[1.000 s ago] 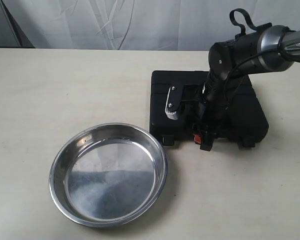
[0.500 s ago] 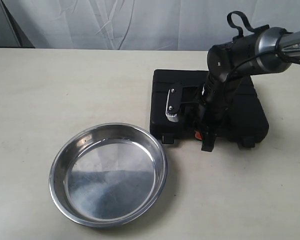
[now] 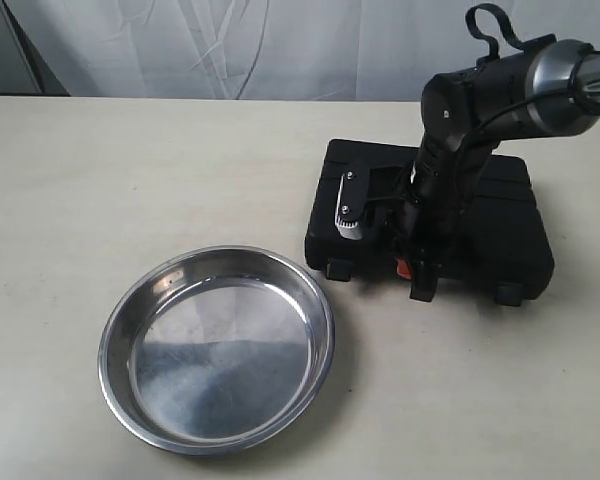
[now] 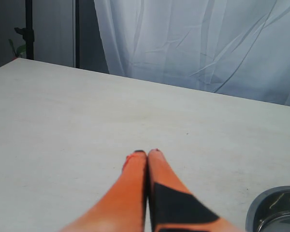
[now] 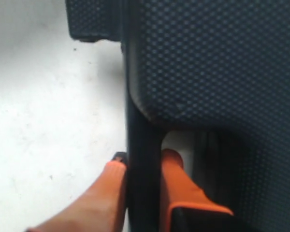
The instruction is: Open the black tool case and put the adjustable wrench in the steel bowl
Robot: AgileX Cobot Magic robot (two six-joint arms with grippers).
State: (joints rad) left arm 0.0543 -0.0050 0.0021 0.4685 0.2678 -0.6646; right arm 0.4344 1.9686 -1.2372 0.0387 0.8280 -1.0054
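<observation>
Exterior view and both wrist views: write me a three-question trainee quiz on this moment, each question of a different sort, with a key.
1. True or false: the steel bowl already holds the adjustable wrench.
2. The right end effector is closed on which part of the black tool case? A: the handle bar. B: a latch. C: a back corner.
3. Fill in: the left end effector hangs over bare table with its fingers ____ (apart / together).

Key: 1 false; 2 A; 3 together.
</observation>
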